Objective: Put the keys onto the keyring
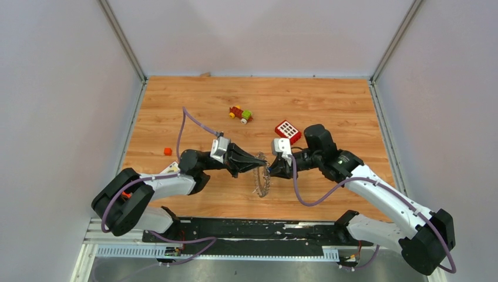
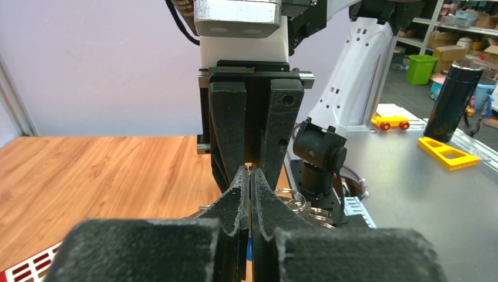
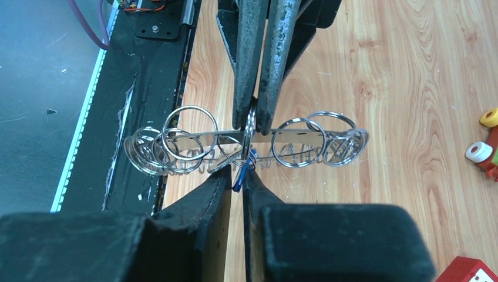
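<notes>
Left gripper [image 3: 252, 117]: jaws closed on the rim of the large silver keyring fringed with metal loops [image 3: 293, 138], standing it upright and edge-on over the wooden desk [image 3: 382, 70], presumably as a steady target. Right gripper [image 3: 238, 173]: jaws closing on the small blue-headed key [image 3: 239, 179]. This key is pressed to the ring right beside the left grip, likely so the wire cannot flex away during threading.

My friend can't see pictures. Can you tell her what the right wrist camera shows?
Two dark grippers meet tip to tip over a wooden table. The left gripper, at the top, pinches the keyring, a metal band hung with silver loops. The right gripper, at the bottom, is closing on a small blue piece beside it.
</notes>
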Robot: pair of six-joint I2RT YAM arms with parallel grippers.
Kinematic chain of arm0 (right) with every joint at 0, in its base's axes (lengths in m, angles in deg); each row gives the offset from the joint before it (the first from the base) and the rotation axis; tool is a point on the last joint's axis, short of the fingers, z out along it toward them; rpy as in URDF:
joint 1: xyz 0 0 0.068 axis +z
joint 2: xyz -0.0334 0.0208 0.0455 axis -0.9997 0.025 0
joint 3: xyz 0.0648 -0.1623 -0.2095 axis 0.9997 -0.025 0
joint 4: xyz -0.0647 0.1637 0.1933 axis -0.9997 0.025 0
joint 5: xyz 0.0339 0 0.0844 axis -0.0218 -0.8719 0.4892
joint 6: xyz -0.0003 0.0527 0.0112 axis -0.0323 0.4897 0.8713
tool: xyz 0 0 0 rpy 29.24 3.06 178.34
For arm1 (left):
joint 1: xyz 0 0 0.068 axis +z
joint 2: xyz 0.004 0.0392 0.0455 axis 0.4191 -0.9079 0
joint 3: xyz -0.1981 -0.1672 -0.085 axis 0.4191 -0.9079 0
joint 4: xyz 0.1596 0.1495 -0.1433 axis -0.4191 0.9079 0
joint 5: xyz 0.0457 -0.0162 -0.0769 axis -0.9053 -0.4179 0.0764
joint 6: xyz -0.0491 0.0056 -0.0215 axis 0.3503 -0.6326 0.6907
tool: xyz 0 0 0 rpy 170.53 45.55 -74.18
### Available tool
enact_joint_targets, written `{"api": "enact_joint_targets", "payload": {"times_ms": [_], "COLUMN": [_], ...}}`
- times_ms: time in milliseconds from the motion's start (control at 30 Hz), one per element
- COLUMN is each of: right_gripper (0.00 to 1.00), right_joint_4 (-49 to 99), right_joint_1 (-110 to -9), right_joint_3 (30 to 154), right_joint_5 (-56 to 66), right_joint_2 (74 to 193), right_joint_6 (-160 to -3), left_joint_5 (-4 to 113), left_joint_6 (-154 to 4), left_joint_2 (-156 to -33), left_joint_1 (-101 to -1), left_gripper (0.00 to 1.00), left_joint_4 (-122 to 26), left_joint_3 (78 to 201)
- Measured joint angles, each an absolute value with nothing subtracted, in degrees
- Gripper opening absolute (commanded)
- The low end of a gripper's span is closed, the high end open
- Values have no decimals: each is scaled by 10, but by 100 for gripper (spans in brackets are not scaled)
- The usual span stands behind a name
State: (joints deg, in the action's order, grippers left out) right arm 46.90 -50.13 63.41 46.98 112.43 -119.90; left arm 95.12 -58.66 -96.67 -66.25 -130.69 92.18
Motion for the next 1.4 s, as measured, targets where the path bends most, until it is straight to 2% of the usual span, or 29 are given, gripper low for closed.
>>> {"api": "enact_joint_targets", "payload": {"times_ms": [367,867,1400], "right_gripper": [2,1,1], "right_joint_4": [506,612,695], "right_joint_1": [-505,-506,-505], "right_joint_3": [634,689,773], "right_joint_5": [439,370,370], "right_joint_2": [1096,1070,1145], "right_joint_6": [-1228,-1297,-1290], "left_joint_5": [953,971,982], "left_joint_6": [-587,-589,-592], "left_joint_2": [-967,-978,-984], "left_joint_1": [-658,-658,-656], "left_gripper": [0,0,0], "left_joint_4": [-1306,-1306,-1306], "left_joint_3": [918,917,917]}}
